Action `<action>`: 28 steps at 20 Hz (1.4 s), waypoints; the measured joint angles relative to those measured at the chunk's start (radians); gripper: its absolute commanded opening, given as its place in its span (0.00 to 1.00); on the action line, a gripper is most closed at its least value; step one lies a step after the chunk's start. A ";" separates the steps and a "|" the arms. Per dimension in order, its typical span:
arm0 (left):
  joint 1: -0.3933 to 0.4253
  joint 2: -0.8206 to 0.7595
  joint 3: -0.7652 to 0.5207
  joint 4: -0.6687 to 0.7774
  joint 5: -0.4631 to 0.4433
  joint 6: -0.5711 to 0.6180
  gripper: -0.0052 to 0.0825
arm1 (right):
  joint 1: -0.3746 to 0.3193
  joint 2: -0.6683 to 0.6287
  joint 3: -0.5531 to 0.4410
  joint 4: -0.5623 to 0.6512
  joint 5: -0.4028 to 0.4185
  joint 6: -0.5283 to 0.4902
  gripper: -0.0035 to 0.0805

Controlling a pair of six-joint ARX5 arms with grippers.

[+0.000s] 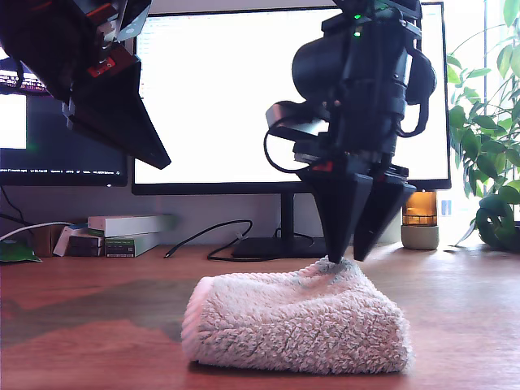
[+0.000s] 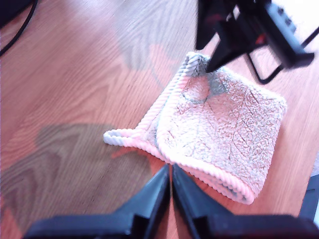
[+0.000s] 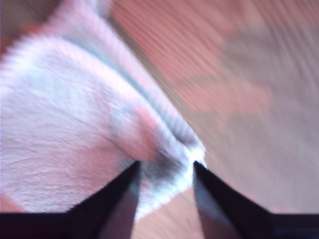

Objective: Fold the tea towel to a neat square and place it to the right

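Note:
The tea towel (image 1: 301, 321) lies folded into a thick pale pink-white pad on the wooden table, with its corded hem (image 2: 149, 124) showing along one side. My second gripper (image 1: 348, 260) points straight down at the towel's back corner on the exterior view's right. Its fingers are open around that corner (image 3: 164, 169), which rises in a small peak. The second wrist view is blurred. My first gripper (image 2: 171, 172) is shut on nothing and hangs high above the table at the exterior view's upper left (image 1: 158, 158), clear of the towel (image 2: 224, 134).
A large bright monitor (image 1: 236, 89) on a stand (image 1: 284, 244) fills the back, with a dark monitor (image 1: 49, 146) at the exterior view's left. Small boxes (image 1: 122, 234), a black cable (image 1: 203, 240), an amber jar (image 1: 420, 219) and a leafy plant (image 1: 487, 146) line the back edge.

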State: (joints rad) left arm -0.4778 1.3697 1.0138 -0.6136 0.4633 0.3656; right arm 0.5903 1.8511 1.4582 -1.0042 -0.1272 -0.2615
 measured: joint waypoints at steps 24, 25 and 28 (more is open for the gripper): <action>-0.003 -0.582 -0.423 0.371 0.048 -0.200 0.03 | 0.054 -0.604 -0.428 0.511 -0.147 -0.129 0.03; -0.019 -0.605 -0.448 0.378 0.048 -0.215 0.03 | 0.062 -0.631 -0.469 0.560 -0.146 -0.129 0.03; -0.060 -0.633 -0.505 0.375 0.013 -0.251 0.03 | 0.081 -0.640 -0.615 0.733 -0.145 -0.175 0.03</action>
State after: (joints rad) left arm -0.5377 0.7368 0.5083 -0.2386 0.4759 0.1146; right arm 0.6712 1.2106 0.8433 -0.2710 -0.2718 -0.4362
